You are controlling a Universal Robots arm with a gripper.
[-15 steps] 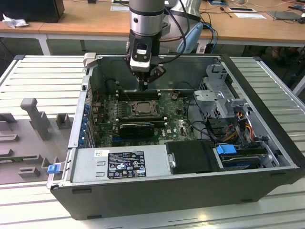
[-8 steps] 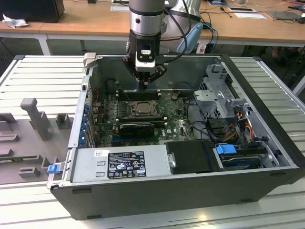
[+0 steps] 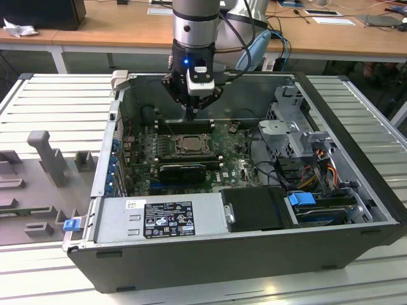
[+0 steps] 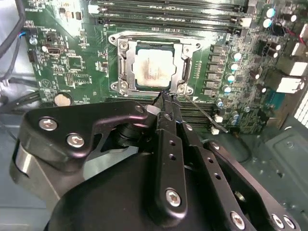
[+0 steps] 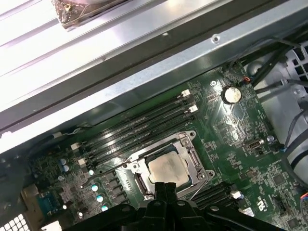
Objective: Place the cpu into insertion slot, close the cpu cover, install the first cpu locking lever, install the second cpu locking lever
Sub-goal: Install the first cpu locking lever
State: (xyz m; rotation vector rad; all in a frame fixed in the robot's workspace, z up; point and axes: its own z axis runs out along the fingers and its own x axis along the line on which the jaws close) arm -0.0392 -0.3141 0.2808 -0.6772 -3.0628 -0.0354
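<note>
The cpu (image 4: pixel 153 67) lies flat in the insertion slot (image 4: pixel 114 39), pale face up. The silver cpu cover (image 4: pixel 126 65) sits down around it as a frame. A thin locking lever (image 4: pixel 206 116) angles away from one socket corner over the green board. My gripper (image 4: pixel 166 96) hangs above the socket, fingers pressed together and holding nothing. In the first wrist view the cpu (image 5: pixel 166 168), the cover (image 5: pixel 193 155) and the lever (image 5: pixel 103 172) show beyond my gripper (image 5: pixel 166 188). In the exterior view my gripper (image 3: pixel 189 114) hovers over the back edge of the socket (image 3: pixel 189 145).
The motherboard lies inside an open computer case (image 3: pixel 356 216). Long black memory slots (image 4: pixel 168 19) flank the socket. A black expansion card (image 3: pixel 182 170), a power supply (image 3: pixel 159 219) and drive cages with cables (image 3: pixel 305 159) crowd the case. Grey fixtures (image 3: pixel 48 155) stand on the table at the exterior view's left.
</note>
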